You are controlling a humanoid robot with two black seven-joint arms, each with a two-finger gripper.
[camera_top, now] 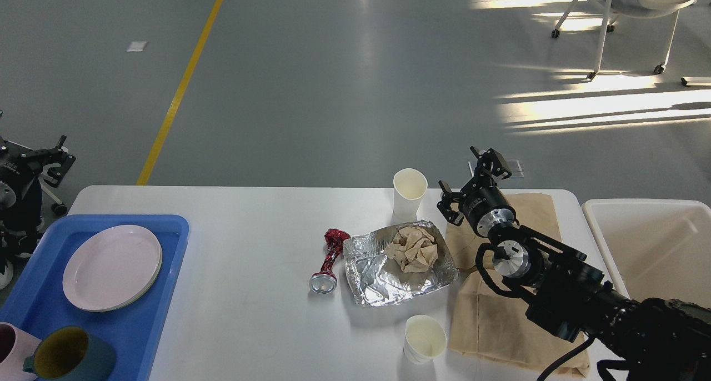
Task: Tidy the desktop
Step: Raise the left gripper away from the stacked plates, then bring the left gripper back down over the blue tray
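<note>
The white desktop (250, 325) holds litter in its middle. A crushed red can (329, 260) lies left of a crumpled foil tray (377, 275) with a wad of brown paper (414, 249) in it. One white paper cup (409, 194) stands behind the foil, and another (424, 338) stands upright in front of it. A brown paper bag (500, 320) lies flat under my right arm. My right gripper (460, 173) is open and empty, just right of the far cup. My left gripper (58, 159) is open and empty off the table's left end.
A blue tray (166, 292) at the left holds stacked pink plates (113, 267), a teal mug (69, 355) and a pink mug (11, 342). A deep white bin (650, 247) stands off the table's right end. A wheeled chair (627, 14) stands far back right.
</note>
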